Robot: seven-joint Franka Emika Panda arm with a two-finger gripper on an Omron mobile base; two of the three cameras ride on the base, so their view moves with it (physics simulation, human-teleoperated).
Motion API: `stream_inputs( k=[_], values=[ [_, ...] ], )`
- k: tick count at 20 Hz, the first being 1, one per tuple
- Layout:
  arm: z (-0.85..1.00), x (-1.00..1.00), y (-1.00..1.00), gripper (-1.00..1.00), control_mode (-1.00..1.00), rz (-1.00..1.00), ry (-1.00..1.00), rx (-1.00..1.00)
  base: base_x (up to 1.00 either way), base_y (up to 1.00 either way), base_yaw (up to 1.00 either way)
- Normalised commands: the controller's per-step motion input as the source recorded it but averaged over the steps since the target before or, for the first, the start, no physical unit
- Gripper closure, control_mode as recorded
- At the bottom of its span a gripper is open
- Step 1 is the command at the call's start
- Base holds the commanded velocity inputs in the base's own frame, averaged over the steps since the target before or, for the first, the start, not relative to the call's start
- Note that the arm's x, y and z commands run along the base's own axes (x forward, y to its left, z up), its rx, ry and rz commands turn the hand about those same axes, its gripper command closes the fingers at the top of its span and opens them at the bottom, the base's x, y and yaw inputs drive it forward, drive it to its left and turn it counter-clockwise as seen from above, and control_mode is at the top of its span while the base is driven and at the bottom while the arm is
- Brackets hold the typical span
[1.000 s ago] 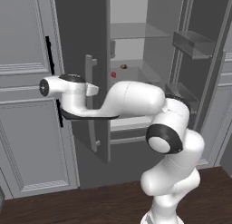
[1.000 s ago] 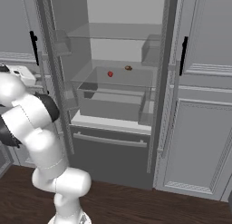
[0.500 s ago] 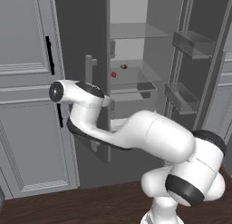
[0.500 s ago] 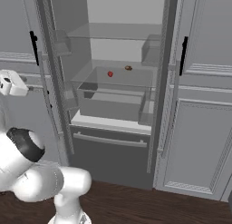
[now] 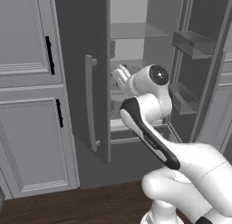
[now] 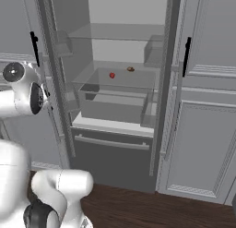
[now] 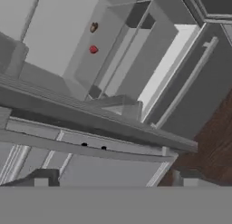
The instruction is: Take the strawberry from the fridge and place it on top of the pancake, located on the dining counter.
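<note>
Left base view — arm folded before fridge (image 5: 81, 82); gripper (image 5: 120, 75) open.

Text on fridge (image 6: 115, 102): none I can read.
Labels on door (image 5: 81, 73): none; plain dark grey.
Brands or numbers on cabinets (image 6: 203, 130): none that I see.
Signs ahead of my hand: none.
</note>
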Motion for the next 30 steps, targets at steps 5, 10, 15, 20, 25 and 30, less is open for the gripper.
stream_inputs(
  k=[5, 10, 15, 20, 25, 30],
  values=[
    [0.07, 0.25, -0.39, -1.00, -1.00, 0.16, 0.47, 1.00, 0.00, 0.00, 0.00],
    [0.00, 0.53, 0.00, -1.00, -1.00, 0.26, 0.59, 0.97, 0.00, 0.00, 0.00],
    [0.22, 0.47, -0.11, -1.00, -1.00, 0.16, 0.73, 0.61, 0.00, 0.00, 0.00],
    [0.16, 0.47, -0.23, -1.00, -1.00, 0.12, 0.43, 0.38, 0.00, 0.00, 0.00],
    [0.02, 0.58, 0.08, -1.00, -1.00, 0.18, 0.06, 0.00, 0.00, 0.00, 0.00],
    [0.00, 0.67, 0.12, -1.00, -1.00, 0.20, 0.02, -0.02, 0.00, 0.00, 0.00]
  ],
)
